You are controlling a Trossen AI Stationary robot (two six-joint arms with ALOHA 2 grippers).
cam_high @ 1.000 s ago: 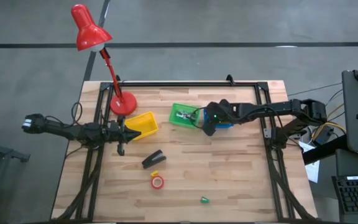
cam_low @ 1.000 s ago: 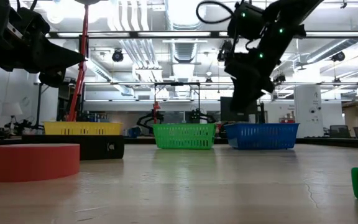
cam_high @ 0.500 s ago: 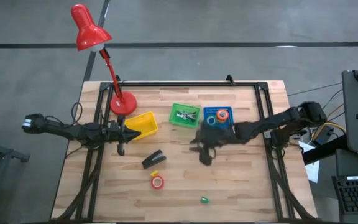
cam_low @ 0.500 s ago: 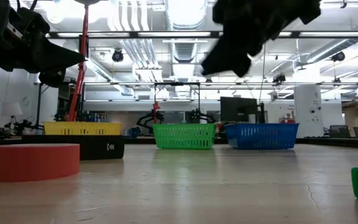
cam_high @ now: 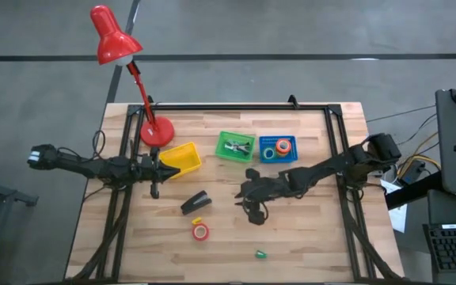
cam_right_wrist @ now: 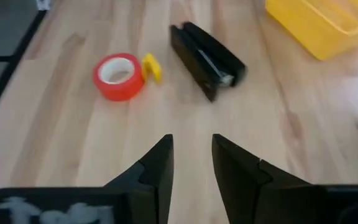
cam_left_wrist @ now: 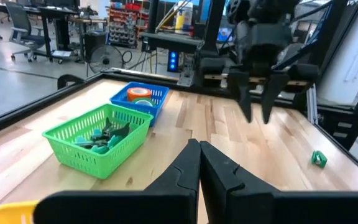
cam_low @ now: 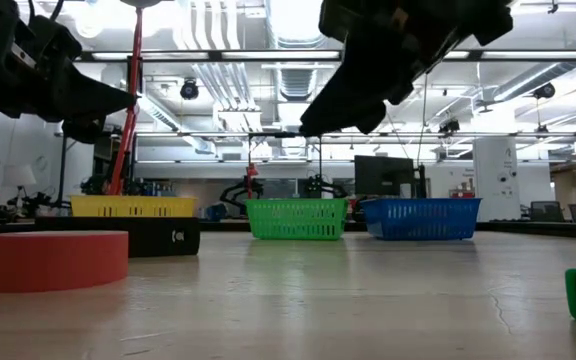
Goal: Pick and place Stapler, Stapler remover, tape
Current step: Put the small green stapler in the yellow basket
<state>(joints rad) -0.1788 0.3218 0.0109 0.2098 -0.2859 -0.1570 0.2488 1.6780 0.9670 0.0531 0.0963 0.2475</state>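
Right gripper (cam_high: 253, 214), fingers parted and empty, has left the blue basket (cam_high: 278, 149); black stapler (cam_right_wrist: 206, 51) lies ahead.

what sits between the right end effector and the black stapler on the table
Nothing visible. The right end effector hangs above bare wood, with open tabletop between it and the stapler. The red tape roll lies off to the side, clear of that path.
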